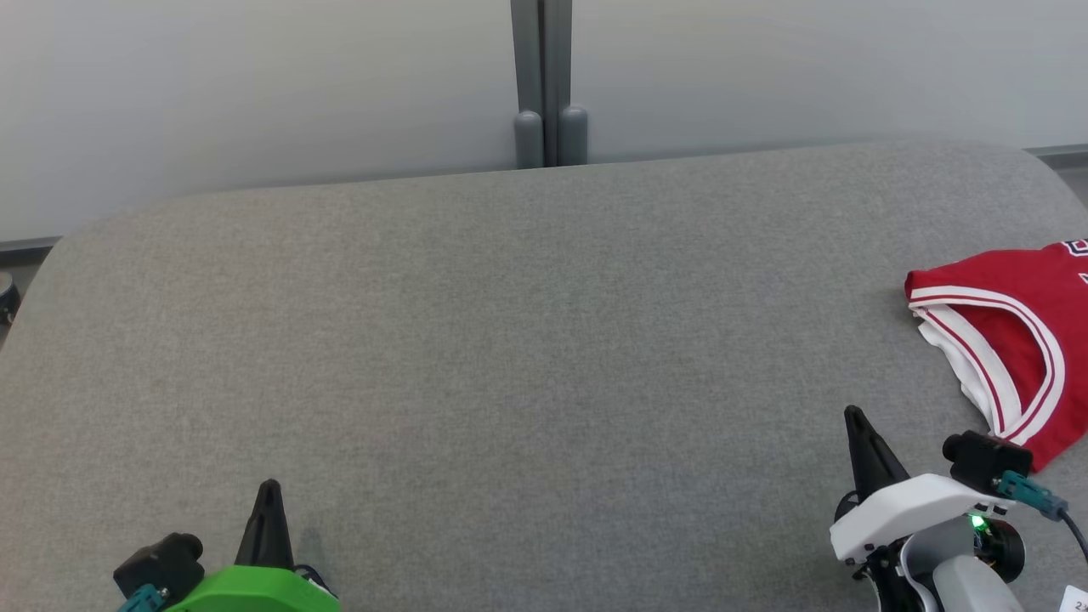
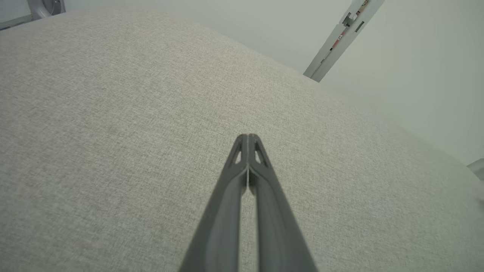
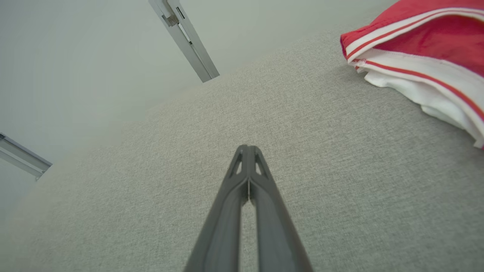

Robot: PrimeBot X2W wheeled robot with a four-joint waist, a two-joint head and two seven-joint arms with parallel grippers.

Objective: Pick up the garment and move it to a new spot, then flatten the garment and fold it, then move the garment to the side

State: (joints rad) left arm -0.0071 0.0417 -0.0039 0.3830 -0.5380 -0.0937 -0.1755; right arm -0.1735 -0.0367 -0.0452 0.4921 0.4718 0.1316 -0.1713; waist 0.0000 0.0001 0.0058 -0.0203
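Note:
The garment [image 1: 1011, 340] is a red jersey with white sleeve cloth and red-and-white striped trim, lying bunched at the right edge of the grey padded table [image 1: 527, 340]; part of it runs out of the head view. It shows again at the upper right of the right wrist view as the garment [image 3: 427, 45]. My right gripper [image 1: 852, 416] is shut and empty, low at the right, a short way in front and left of the jersey, not touching it. Its tips [image 3: 248, 148] meet over bare cloth. My left gripper [image 1: 269, 486] is shut and empty at the lower left, tips [image 2: 248, 136] pressed together.
The table's far edge runs along a pale wall with a grey post [image 1: 544, 85] at the middle. The table's rounded corners fall away at the far left and far right. A small dark object [image 1: 7, 297] sits on the floor at the far left.

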